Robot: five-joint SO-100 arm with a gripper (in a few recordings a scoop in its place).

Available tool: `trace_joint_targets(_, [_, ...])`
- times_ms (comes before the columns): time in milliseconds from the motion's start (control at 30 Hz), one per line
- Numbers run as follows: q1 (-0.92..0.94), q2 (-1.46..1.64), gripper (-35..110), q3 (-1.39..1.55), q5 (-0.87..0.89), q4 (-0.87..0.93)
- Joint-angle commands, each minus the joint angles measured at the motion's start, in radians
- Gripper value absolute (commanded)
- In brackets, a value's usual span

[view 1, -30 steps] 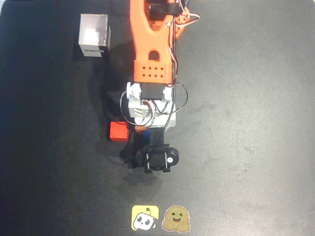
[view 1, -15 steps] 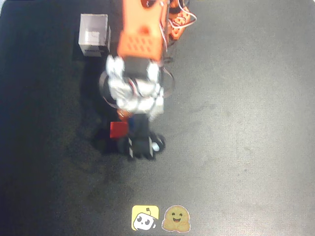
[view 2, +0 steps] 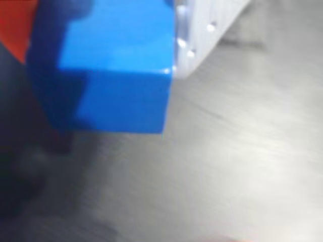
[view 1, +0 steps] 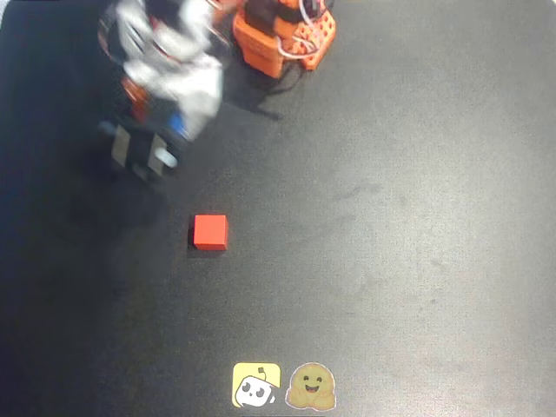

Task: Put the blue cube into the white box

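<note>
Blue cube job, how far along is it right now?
Done: the blue cube is off the table, held between the fingers in the wrist view. In hand: the blurred gripper carries it at the overhead view's upper left. The red cube sits alone on the black mat. Left: release into the white box, hidden now.

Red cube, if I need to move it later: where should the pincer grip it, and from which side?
Come straight down onto the red cube and close on two opposite side faces. In the overhead view it sits flat and square on the table, with free space on every side, so either pair of faces should do. The pincer now holds the blue cube.
</note>
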Motion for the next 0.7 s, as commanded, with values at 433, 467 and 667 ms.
trace_joint_targets(433, [0.485, 0.311, 0, 0.193, -0.184, 0.038])
trace_joint_targets(467, [0.489, 0.347, 0, 0.222, -0.173, 0.037])
trace_joint_targets(667, [0.545, 0.414, 0, 0.319, -0.163, 0.025])
